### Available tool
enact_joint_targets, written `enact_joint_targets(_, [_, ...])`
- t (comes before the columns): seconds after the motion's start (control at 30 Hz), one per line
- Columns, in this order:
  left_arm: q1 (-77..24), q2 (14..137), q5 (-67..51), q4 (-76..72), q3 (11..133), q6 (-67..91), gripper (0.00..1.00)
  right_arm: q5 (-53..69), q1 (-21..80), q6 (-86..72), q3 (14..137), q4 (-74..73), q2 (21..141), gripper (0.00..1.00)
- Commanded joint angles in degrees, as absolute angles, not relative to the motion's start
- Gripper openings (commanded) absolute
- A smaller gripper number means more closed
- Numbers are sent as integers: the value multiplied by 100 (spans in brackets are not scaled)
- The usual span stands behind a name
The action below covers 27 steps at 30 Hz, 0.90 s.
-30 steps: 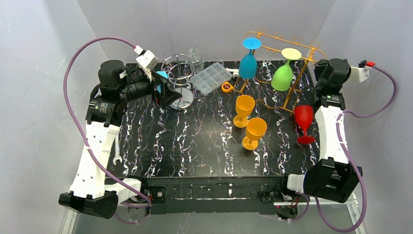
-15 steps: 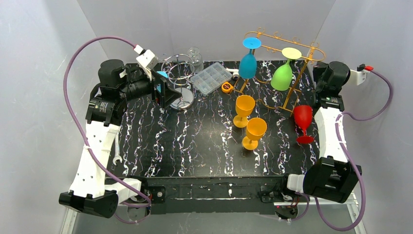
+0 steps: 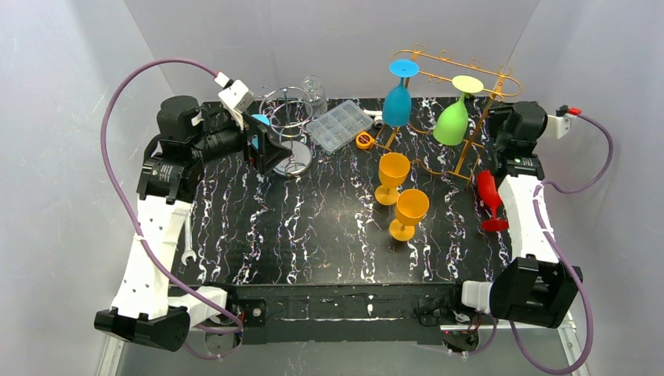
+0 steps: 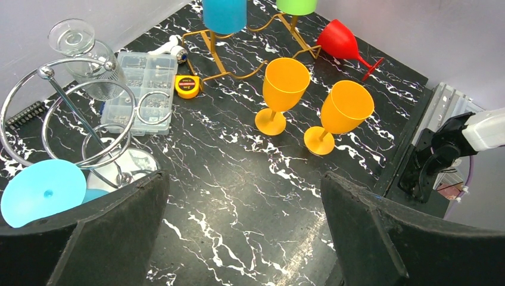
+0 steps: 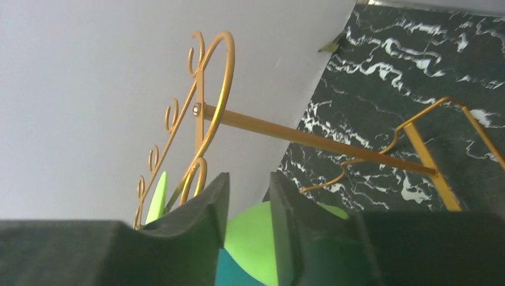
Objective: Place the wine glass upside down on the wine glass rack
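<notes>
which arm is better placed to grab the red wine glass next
Right. Its pincer is up by the gold rack, and the red wine glass is close beside that arm. The left pincer, wide open, is across the table by the chrome ring stand.

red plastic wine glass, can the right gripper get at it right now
Probably not directly. The right gripper is up at the gold wire rack, and from above that arm's forearm partly hides the red plastic wine glass; it'd likely need to pull back first.
</notes>
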<state>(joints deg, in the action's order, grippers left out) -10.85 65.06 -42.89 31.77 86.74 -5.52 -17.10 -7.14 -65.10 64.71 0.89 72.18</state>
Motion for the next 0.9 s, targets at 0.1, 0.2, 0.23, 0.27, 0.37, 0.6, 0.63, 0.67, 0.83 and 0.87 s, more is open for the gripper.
enact_joint_targets(0.1, [-1105, 6304, -4376, 3217, 8754, -623, 98, -1803, -1234, -6967, 6314, 29, 6671, 48])
enact_joint_targets(0.2, [-1106, 6261, -4341, 3221, 8701, -652, 98, -1477, -1408, -7353, 5964, 402, 6633, 52])
enact_joint_targets(0.23, [-1106, 6236, -4334, 3232, 8686, -684, 98, -1328, -1481, -7496, 5864, 572, 6654, 53])
enact_joint_targets(0.27, [-1107, 6213, -4325, 3241, 8656, -724, 98, -1173, -1541, -7633, 5765, 809, 6684, 54])
enact_joint_targets(0.37, [-1107, 6166, -4324, 3243, 8580, -779, 98, -656, -1633, -7953, 5758, 1523, 6948, 55])
enact_joint_targets(0.6, [-1107, 6241, -4367, 3148, 8566, -643, 98, -290, -1797, -8200, 6103, 1947, 7426, 51])
enact_joint_targets(0.63, [-1104, 6245, -4368, 3147, 8563, -642, 98, -282, -1801, -8177, 6137, 1933, 7446, 49])
enact_joint_targets(0.67, [-1107, 6243, -4364, 3154, 8558, -649, 98, -286, -1808, -8185, 6131, 1968, 7452, 48])
enact_joint_targets(0.83, [-1107, 6250, -4346, 3233, 8525, -724, 98, -126, -1898, -8190, 6097, 2167, 7467, 47])
enact_joint_targets(0.87, [-1106, 6250, -4354, 3234, 8517, -722, 98, -123, -1898, -8180, 6085, 2141, 7452, 50])
